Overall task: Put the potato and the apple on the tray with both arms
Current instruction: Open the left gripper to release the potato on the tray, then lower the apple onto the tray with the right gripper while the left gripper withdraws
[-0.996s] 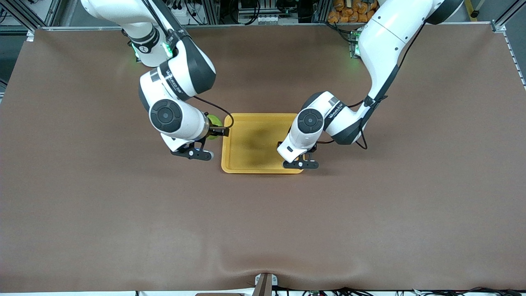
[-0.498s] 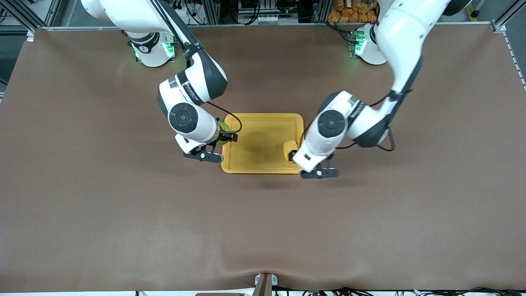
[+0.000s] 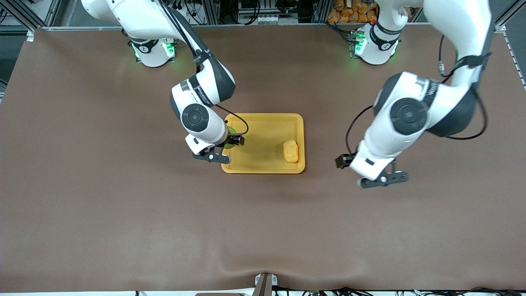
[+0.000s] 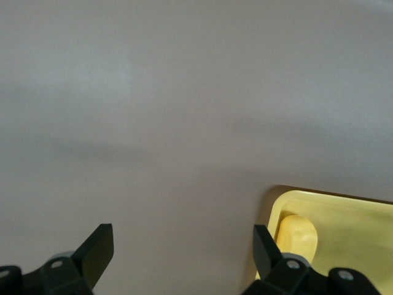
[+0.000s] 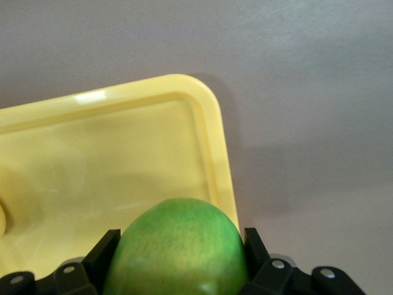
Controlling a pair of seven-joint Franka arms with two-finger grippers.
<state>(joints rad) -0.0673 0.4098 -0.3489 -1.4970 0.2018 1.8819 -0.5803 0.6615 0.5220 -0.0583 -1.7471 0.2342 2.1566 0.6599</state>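
Front view: a shallow rectangular yellow-orange plastic tray [image 3: 263, 119] with rounded corners and a raised rim is seen on the brown matte worktop [image 3: 123, 213]. The oblong, lumpy potato [image 3: 291, 151] lies in the tray by the rim toward the left arm's end. The round green apple [image 3: 231, 135] is gripped by the right gripper [image 3: 232, 139] over the tray's edge toward the right arm's end. The left gripper [image 3: 345, 161] is held over bare worktop, apart from the tray. Left wrist view: dark wedge-shaped fingers [image 4: 98, 252] are spread wide with nothing between them; the smooth potato [image 4: 296, 232] and a tray corner [image 4: 276, 200] are seen. Right wrist view: the glossy, faintly speckled apple [image 5: 178, 246] is clamped between black fingers [image 5: 104, 249] above the tray's rim [image 5: 215, 129].
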